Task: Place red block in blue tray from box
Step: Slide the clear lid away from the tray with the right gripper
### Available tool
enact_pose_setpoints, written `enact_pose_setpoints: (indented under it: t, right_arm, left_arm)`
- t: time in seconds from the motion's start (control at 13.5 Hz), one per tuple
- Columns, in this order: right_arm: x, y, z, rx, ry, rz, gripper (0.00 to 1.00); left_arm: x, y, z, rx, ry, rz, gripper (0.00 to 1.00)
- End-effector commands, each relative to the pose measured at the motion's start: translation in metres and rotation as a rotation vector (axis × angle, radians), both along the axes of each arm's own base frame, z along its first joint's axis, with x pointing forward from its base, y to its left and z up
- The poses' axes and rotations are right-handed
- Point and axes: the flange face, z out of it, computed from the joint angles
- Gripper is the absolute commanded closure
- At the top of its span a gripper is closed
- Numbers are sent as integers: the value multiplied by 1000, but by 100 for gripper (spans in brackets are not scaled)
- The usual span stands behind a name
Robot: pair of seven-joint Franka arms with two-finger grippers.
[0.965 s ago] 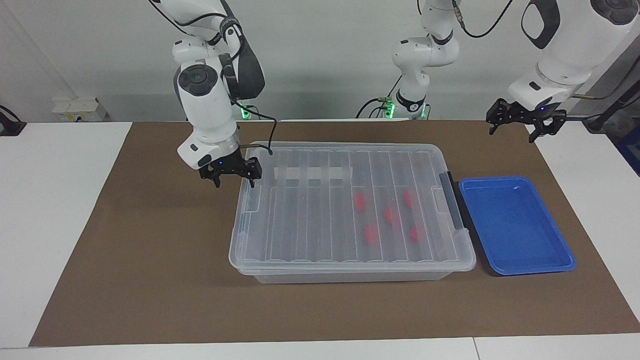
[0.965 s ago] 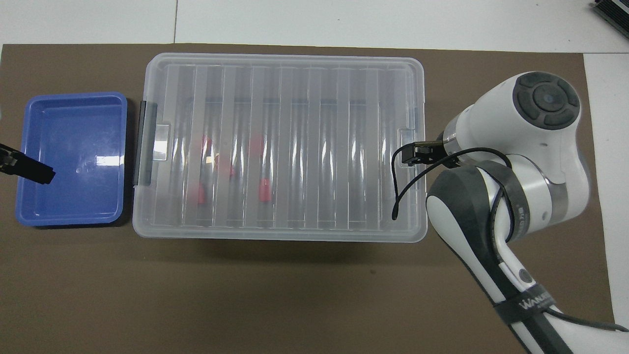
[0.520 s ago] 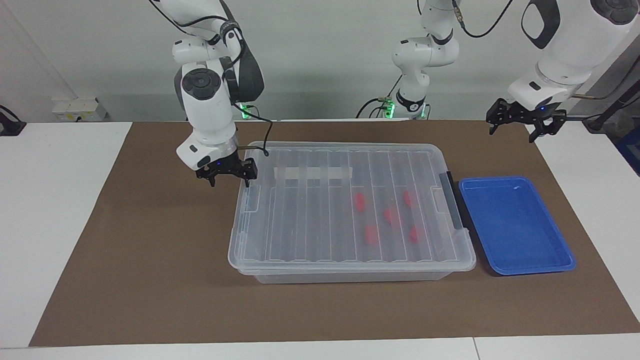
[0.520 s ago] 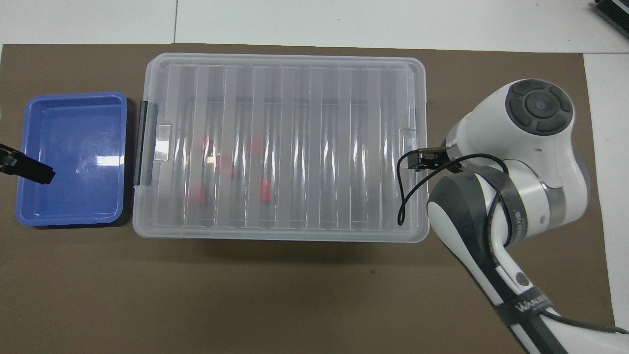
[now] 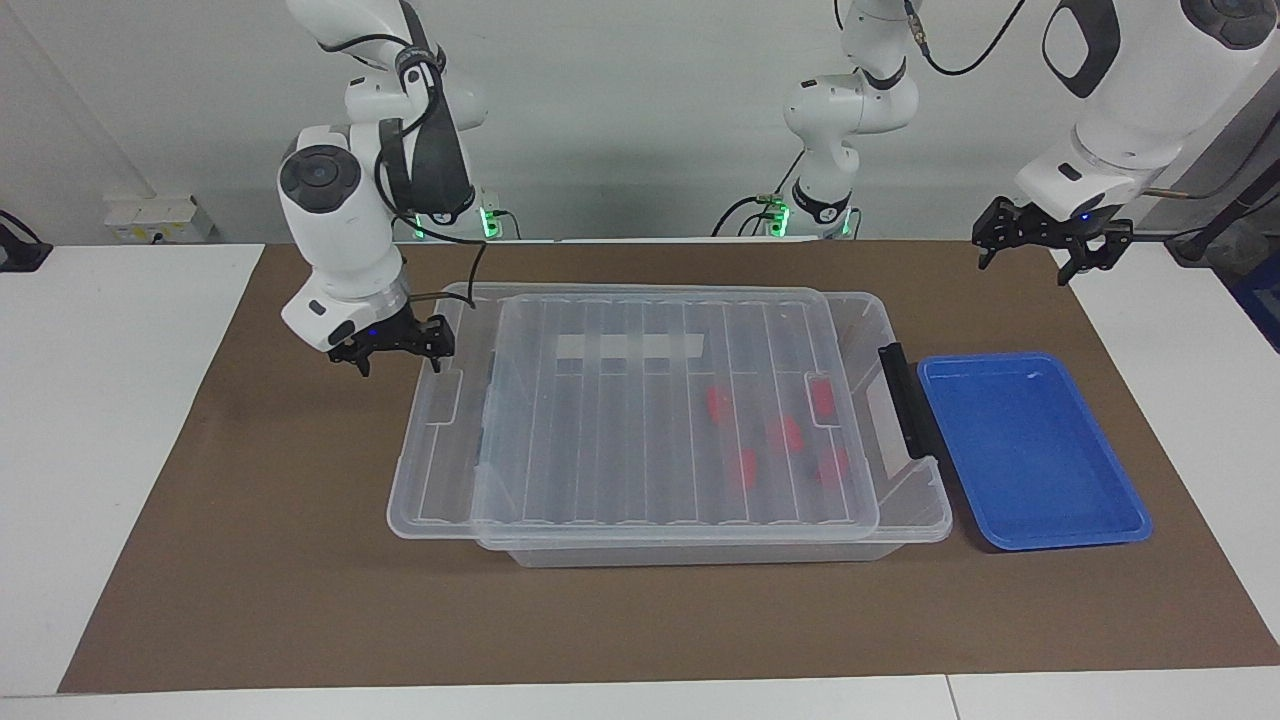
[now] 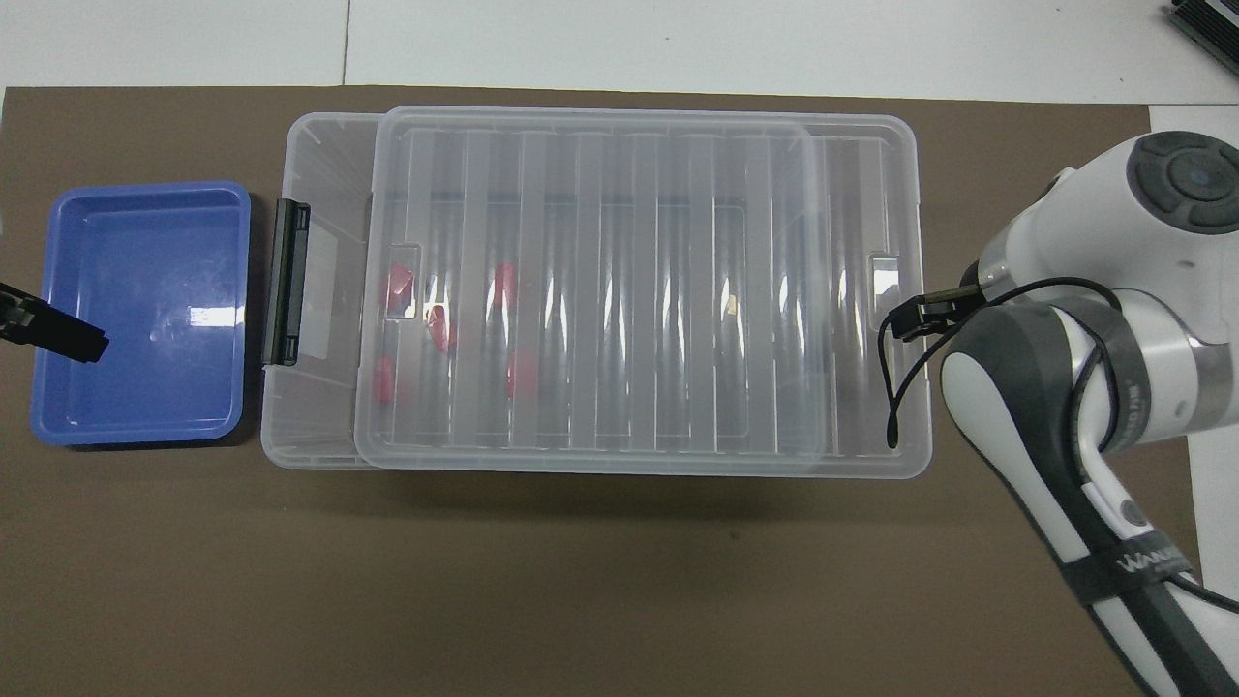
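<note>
There are five red blocks, one red block (image 5: 718,403) in the middle with four more around it, all seen through the one ribbed lid (image 5: 640,420). One clear box (image 5: 905,500) and one blue tray (image 5: 1030,450) sit on one brown mat (image 5: 250,560). Two grippers show, the right gripper (image 5: 395,352) and the left gripper (image 5: 1045,248)

facing view: high, across the table, looks toward the robots | overhead view: high above the robots' end, looks steeply down | shared: box (image 5: 700,430) (image 6: 590,290), blue tray (image 5: 1030,450) (image 6: 140,310), brown mat (image 5: 300,560) (image 6: 581,581), half a turn apart
</note>
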Motion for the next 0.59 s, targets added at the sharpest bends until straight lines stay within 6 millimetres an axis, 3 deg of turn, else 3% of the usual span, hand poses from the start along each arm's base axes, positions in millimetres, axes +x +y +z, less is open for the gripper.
enact_pose_setpoints:
  t: [0.0,0.52]
  right_arm:
    - [-8,-34,3,-8,20,85,0]
    - [-8,-95,2,8,37,192,0]
  left_arm:
    - [-8,3,1,7,2,7,0]
    - [-8,3,1,7,2,7,0]
